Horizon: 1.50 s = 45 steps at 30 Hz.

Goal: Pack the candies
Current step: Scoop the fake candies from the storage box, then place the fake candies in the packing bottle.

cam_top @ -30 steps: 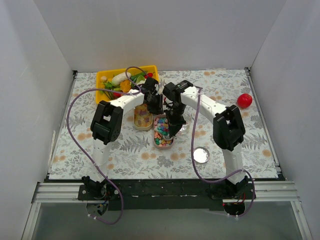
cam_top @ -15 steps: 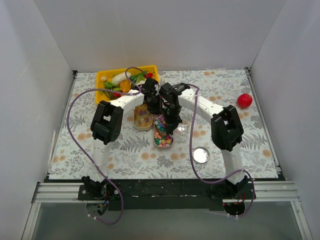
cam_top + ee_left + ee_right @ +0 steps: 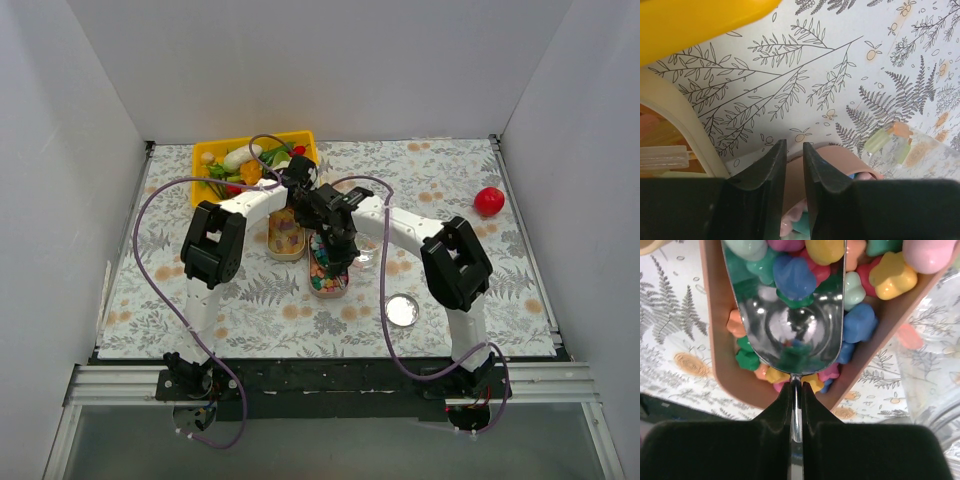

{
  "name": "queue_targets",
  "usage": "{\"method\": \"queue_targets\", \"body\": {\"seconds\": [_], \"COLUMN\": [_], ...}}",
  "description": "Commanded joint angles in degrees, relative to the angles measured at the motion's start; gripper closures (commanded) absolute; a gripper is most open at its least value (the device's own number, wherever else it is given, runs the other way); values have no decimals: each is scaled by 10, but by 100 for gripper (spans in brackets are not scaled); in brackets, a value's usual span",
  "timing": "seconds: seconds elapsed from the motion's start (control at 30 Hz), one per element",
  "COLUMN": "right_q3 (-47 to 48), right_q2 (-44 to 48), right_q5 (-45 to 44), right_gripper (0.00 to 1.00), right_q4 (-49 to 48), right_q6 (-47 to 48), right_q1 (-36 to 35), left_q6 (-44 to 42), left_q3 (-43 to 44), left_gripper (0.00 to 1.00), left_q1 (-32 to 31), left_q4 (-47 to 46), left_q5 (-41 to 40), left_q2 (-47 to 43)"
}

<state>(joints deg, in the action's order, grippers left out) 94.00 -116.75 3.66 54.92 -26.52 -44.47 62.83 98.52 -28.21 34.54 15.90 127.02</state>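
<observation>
Right wrist footage is filled by the pink tray (image 3: 715,355), in which the candies (image 3: 887,275) are heaped in blue, green, yellow, pink and orange. A metal scoop (image 3: 790,315) is laid over that heap, its bowl turned up and a few blue, green and yellow sweets caught at its far end. The scoop's thin handle is clamped between the closed fingers of the right gripper (image 3: 796,390), which is held over one rounded end of the tray. Just beside the tray's right wall a clear container (image 3: 935,370) is seen, with something orange blurred inside it. From the left wrist, the left gripper (image 3: 795,147) is found at the tray's far end, its fingers drawn almost together with a strip of the pink wall between them; the wall is not yet pinched, the fingers still being part open. A cream tray (image 3: 285,238) holding yellow-orange candies is set against the pink tray's left side, a yellow tray (image 3: 215,158) of toy vegetables is seen beyond that, a round lid (image 3: 402,310) is placed near the pink tray's right, and a red ball (image 3: 489,201) is seen well apart to its far right
</observation>
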Motion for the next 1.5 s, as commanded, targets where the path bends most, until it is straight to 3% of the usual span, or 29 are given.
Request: {"method": "queue_targets", "body": {"seconds": [0.0, 0.43, 0.97, 1.47], "right_q3": [-64, -101, -162, -102], "right_q2": [27, 91, 208, 285], "right_q5": [-129, -139, -79, -74], "right_gripper": [99, 99, 99, 99], "right_q4": [-116, -133, -137, 10], "right_q6": [9, 30, 57, 28], "right_q1": [2, -12, -19, -10], "left_q6": [5, 10, 12, 15], "left_q3": [16, 55, 50, 0], "left_gripper": [81, 82, 82, 82], "left_q1": [-1, 18, 28, 46], "left_q4": [37, 44, 46, 29], "left_q5": [26, 37, 31, 19], "left_q2": [-13, 2, -27, -65]}}
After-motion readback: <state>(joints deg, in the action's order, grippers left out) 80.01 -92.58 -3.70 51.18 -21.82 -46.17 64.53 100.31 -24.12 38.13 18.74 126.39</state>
